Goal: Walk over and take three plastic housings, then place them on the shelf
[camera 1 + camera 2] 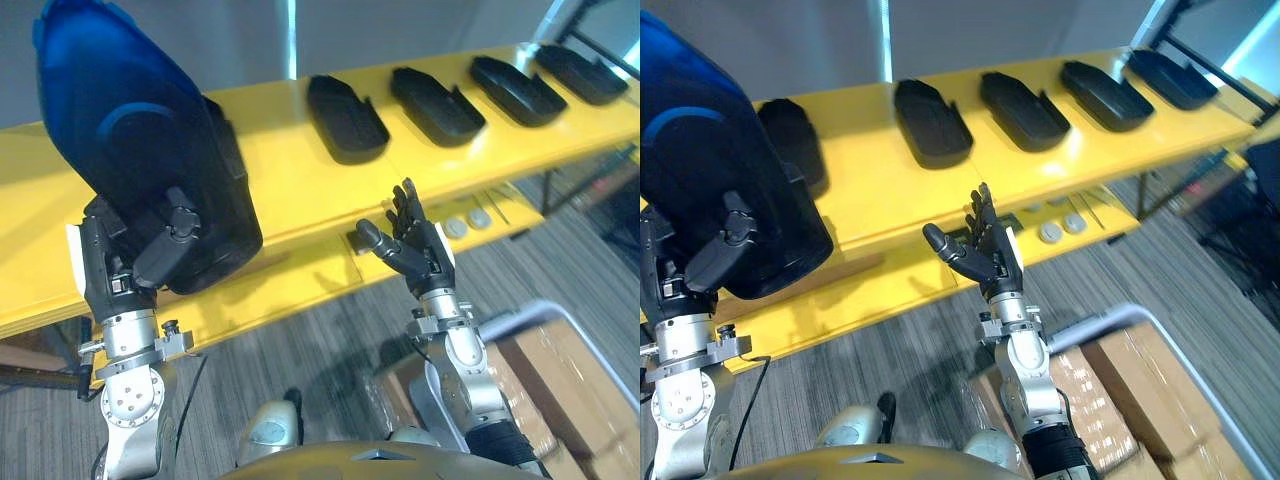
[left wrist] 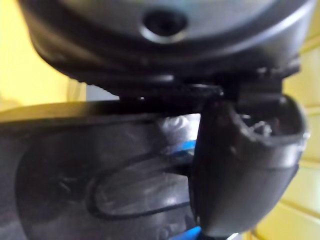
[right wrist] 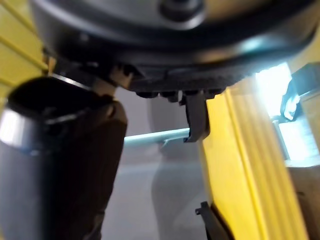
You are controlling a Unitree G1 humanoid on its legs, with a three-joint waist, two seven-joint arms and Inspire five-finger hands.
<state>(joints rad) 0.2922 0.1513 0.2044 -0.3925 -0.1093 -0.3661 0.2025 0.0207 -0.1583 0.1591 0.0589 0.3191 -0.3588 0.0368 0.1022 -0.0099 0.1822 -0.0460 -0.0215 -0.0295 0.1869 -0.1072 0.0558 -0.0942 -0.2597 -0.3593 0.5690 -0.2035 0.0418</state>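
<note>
Here, a dark plastic housing (image 1: 130, 130) held upright in the left hand (image 1: 160, 245), thumb curled across its lower face, raised before the yellow shelf (image 1: 280, 170), right hand (image 1: 415, 245) lifted empty, fingers straight, thumb spread, other housings (image 1: 345, 120) laid along the shelf.

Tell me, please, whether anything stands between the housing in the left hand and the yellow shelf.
Nothing visible stands between. The left hand holds the housing before the shelf; one lying housing sits close behind it, with bare yellow surface to its right.

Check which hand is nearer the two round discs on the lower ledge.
Right. The right hand, open, is near the discs; the left hand grips a housing far off.
</note>
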